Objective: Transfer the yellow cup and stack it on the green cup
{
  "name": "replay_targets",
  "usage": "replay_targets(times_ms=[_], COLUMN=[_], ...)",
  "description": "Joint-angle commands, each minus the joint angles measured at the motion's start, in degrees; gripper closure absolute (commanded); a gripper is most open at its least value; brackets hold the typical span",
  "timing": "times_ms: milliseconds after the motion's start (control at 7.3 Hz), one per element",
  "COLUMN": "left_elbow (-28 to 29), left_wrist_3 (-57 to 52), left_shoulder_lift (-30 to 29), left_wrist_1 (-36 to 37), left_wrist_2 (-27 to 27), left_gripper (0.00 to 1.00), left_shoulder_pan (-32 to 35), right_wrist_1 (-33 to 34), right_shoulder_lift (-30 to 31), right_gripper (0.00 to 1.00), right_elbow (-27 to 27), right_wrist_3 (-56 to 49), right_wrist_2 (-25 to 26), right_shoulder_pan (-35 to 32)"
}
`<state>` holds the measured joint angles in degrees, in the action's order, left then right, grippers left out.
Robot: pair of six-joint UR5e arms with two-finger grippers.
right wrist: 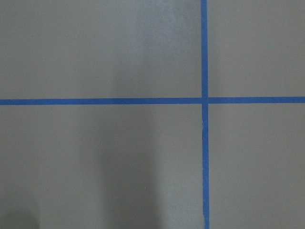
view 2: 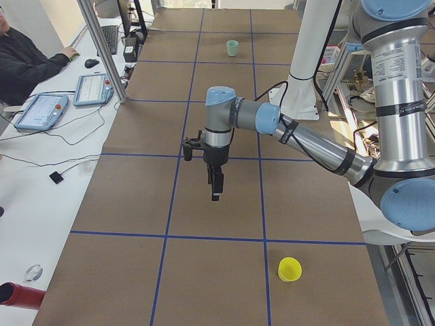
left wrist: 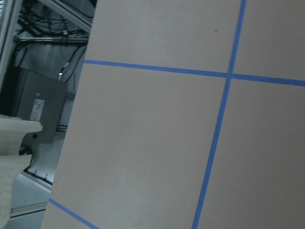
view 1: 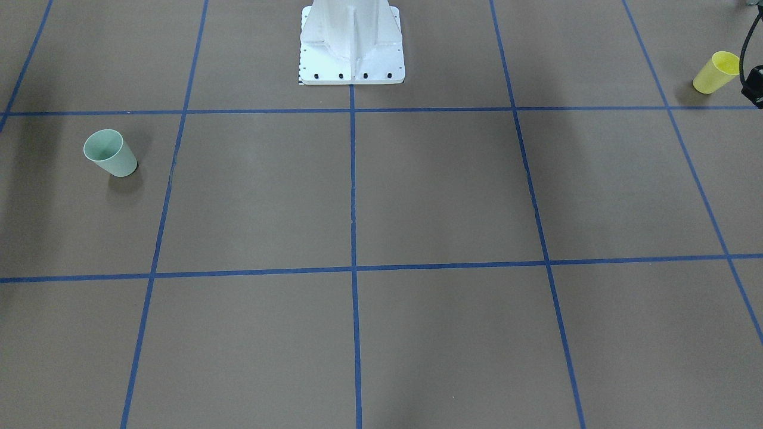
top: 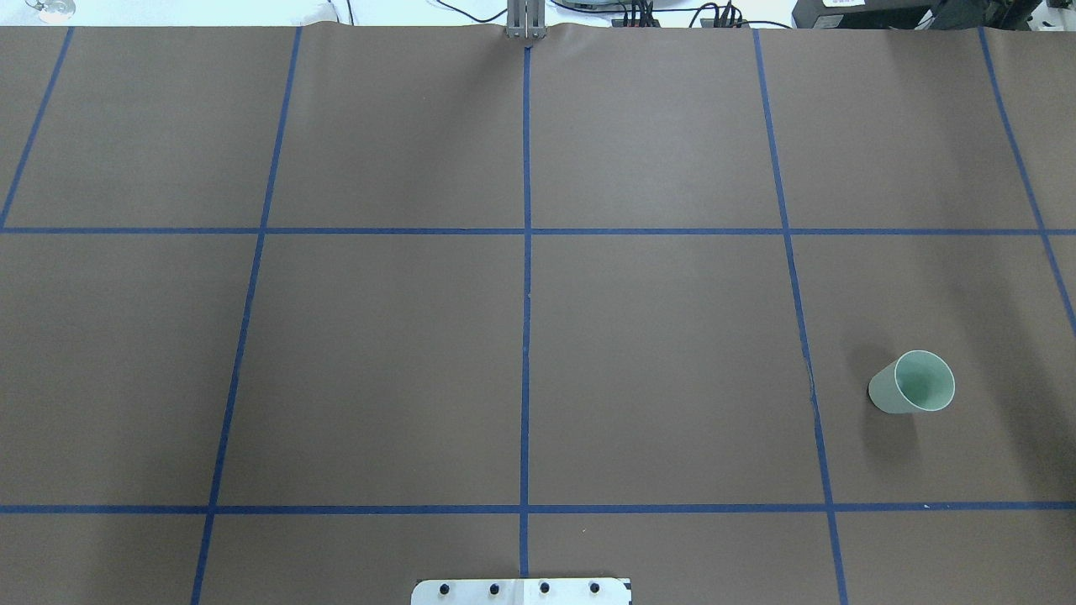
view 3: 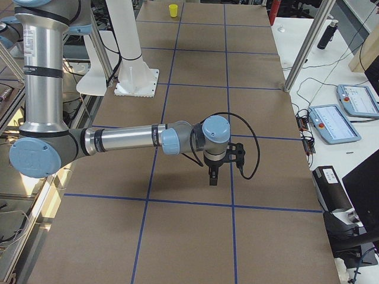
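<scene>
The yellow cup (view 1: pixel 715 72) stands upright on the brown table far on my left side; it also shows in the exterior left view (view 2: pixel 289 269) and the exterior right view (view 3: pixel 173 10). The green cup (view 1: pixel 110 154) stands upright on my right side, also in the overhead view (top: pixel 912 382) and far off in the exterior left view (view 2: pixel 232 47). My left gripper (view 2: pixel 214 185) hangs above the table, well away from the yellow cup. My right gripper (view 3: pixel 212 176) hangs above the table. Both show only in side views, and both are open. Neither wrist view shows fingers or a cup.
Blue tape lines (top: pixel 526 336) divide the table into squares. The white robot base (view 1: pixel 351 44) stands at the table's robot-side edge. A black part with a cable (view 1: pixel 754 86) shows beside the yellow cup. An operator and tablets (view 2: pixel 41 109) are beyond the far edge.
</scene>
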<state>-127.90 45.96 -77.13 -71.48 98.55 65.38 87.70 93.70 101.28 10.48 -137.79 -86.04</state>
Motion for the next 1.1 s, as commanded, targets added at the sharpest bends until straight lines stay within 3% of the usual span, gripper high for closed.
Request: replay_targets(times_ms=[0,274,411,685,958], left_elbow=[0.11,1.50,3.60,8.79,13.36], left_wrist_3=[26.77,55.23,67.29,85.96,97.25], left_shoulder_lift=[6.61,9.01,9.01,8.66,7.62], left_wrist_1=[0.90,9.90,11.87,15.40,15.76], left_wrist_2=[-8.96,-11.27,-10.75,-9.79,-3.12], left_gripper=[0.00,0.00,0.00,0.00,0.00], left_shoulder_pan=[-14.16,-31.54,-37.11,-42.68,-46.73], right_wrist_1=[-0.08,-0.08,-0.16,-0.17,-0.08], right_shoulder_lift=[0.25,0.34,0.34,0.25,-0.19], right_gripper=[0.00,0.00,0.00,0.00,0.00], right_elbow=[-0.12,0.41,0.49,1.02,1.20], right_wrist_3=[-0.10,-0.02,-0.02,-0.02,-0.02], right_wrist_2=[-0.90,-2.12,-3.00,-4.05,-4.33], right_shoulder_pan=[0.09,0.00,0.00,0.09,0.09])
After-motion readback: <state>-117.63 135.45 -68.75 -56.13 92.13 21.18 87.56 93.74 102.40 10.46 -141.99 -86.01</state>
